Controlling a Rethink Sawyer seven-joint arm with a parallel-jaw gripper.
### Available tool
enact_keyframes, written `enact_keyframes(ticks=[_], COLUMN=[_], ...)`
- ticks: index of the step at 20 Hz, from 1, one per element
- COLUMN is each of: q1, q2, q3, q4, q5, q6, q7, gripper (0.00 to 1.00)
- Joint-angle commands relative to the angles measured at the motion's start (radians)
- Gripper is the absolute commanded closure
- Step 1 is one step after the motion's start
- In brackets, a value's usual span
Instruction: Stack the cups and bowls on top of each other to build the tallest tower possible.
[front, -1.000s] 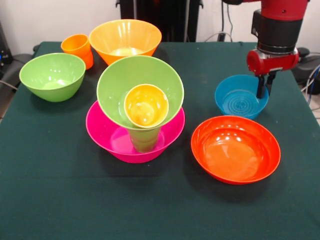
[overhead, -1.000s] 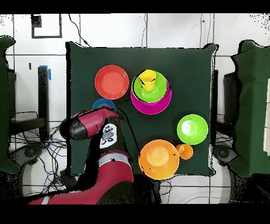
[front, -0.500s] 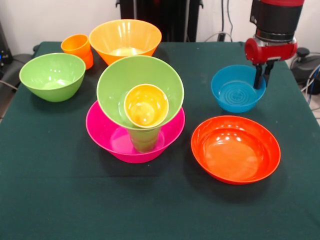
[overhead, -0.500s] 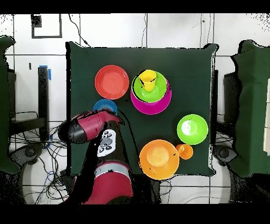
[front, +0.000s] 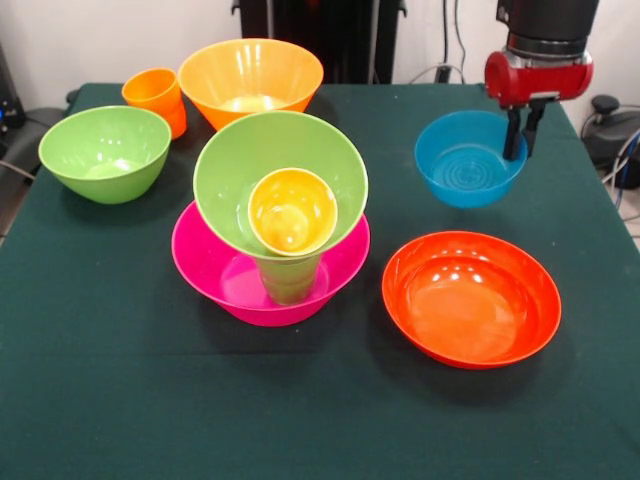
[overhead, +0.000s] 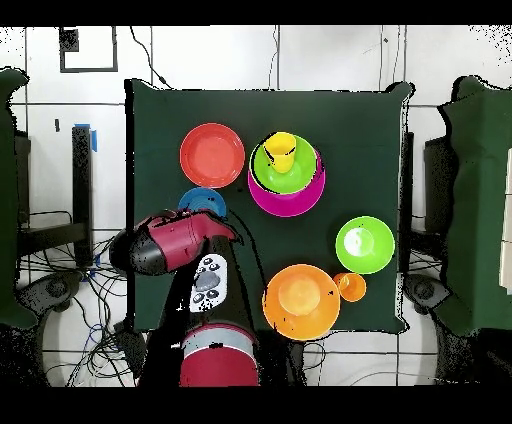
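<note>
The desk (front: 120, 400), covered in dark green cloth, is carrying everything but the blue bowl, which is held up in the air. The red and black arm (overhead: 175, 245) is reaching in from the robot's side, hanging over the far right corner in the front view.

The tower (front: 280, 215) is standing near the middle of the desk. Its base is the large pink bowl (front: 215, 265), sitting flat. A green cup (front: 288, 278) is standing inside it, a light green bowl (front: 240, 160) is resting on that cup and tilting toward the camera, and a yellow cup (front: 292, 210) is lying inside that bowl with its mouth facing forward.

The orange bowl (front: 250, 75) is sitting at the far edge, with the small orange cup (front: 155, 95) just beside it on the left. The second light green bowl (front: 105, 150) is sitting apart at the left. The red-orange bowl (front: 470, 298) is sitting at the front right, well clear of the tower.

The blue bowl (front: 460, 160) is tipping slightly behind the red-orange one. The tool (front: 519, 130) is pinching its right rim, one finger inside the wall and one outside, closed narrowly onto it.
</note>
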Motion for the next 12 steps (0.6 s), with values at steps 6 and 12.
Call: enact_keyframes(ticks=[6,12], q1=[-0.069,-0.118], q2=[-0.065,-0.083], q3=[0.122,0.174], q4=[-0.006,-0.051], q5=[0.06,0.066], q6=[0.217,0.356], q7=[0.018,-0.062], gripper=[1.0,1.0])
